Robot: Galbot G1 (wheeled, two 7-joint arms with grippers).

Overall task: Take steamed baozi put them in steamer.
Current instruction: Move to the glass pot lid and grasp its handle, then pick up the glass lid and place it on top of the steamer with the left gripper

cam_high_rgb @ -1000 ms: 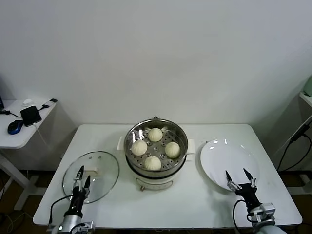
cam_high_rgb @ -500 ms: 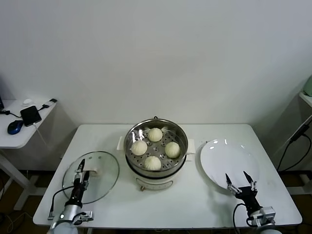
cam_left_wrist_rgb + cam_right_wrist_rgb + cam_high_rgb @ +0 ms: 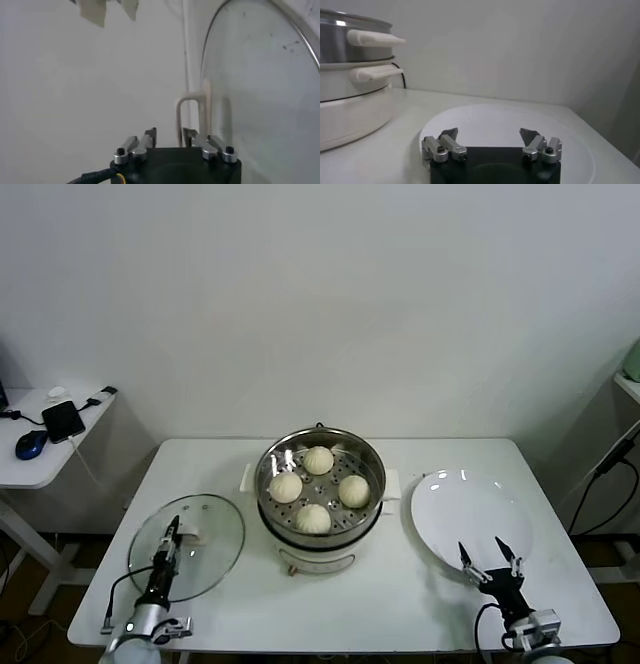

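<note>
The steamer (image 3: 320, 489) stands open-topped between the glass lid (image 3: 205, 529) and the plate (image 3: 468, 509).

White table (image 3: 340, 604) carries three things: steamer (image 3: 320, 496) at centre, glass lid (image 3: 190, 544) lying flat to its left near the front edge, white plate (image 3: 470, 519) to its right. Steamer sits between lid and plate, apart from both

A lab-like test room: bare white wall (image 3: 320, 294), plain white table (image 3: 340, 594), side desk (image 3: 40, 459) with gadgets
</note>
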